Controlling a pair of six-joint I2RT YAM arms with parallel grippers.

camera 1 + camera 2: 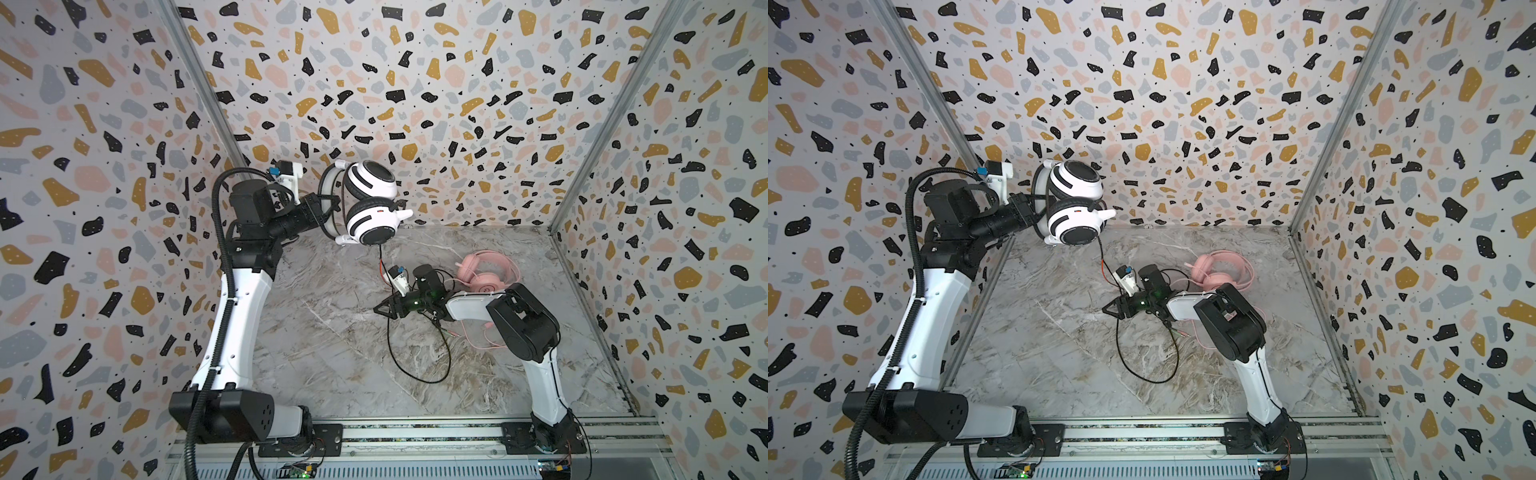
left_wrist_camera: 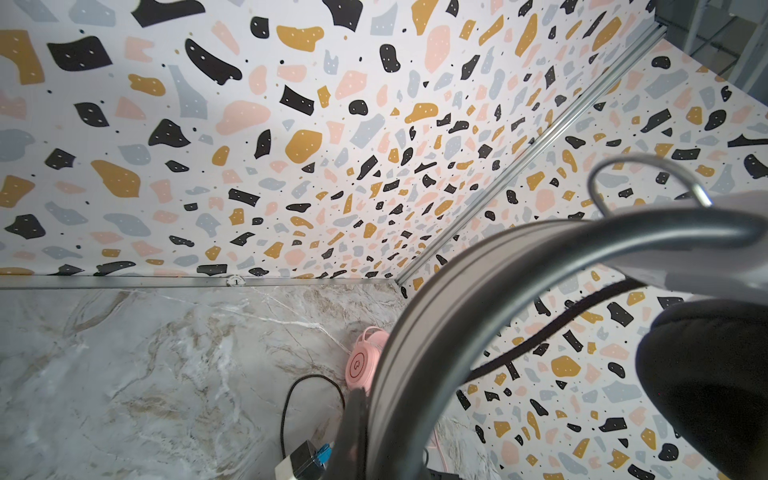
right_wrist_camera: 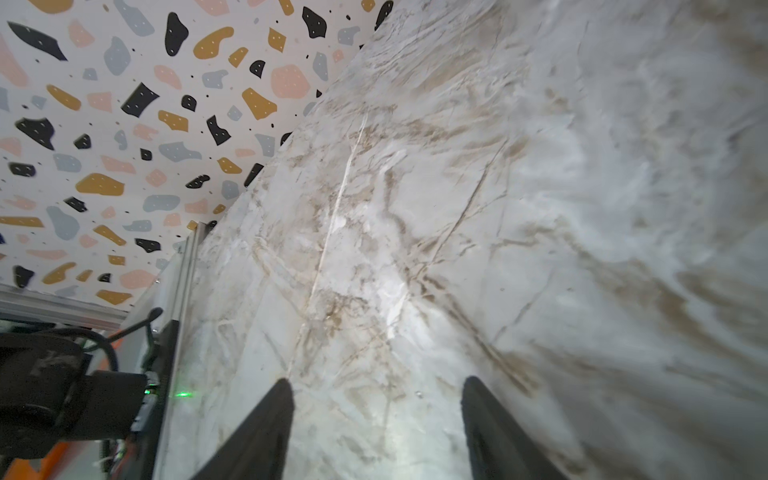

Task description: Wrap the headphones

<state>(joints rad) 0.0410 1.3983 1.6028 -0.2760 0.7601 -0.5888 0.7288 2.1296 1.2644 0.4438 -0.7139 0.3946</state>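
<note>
a small round sticker (image 2: 235, 281) on the metal rail (image 2: 104, 282) at the far edge of the tabletop (image 2: 124, 374), left of centre in the left wrist view, bears the digit 1. the pink headphones (image 2: 358, 365), lower centre there, carry a ringed emblem on the earcup, too small to read.

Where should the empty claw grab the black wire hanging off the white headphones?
Probably the stretch of black cable hanging just below the white-and-black headphones, approached sideways by the right gripper. There it hangs in open air, so the open jaws can close around it; the loop farther down lies flat on the table, harder to pinch.
</note>
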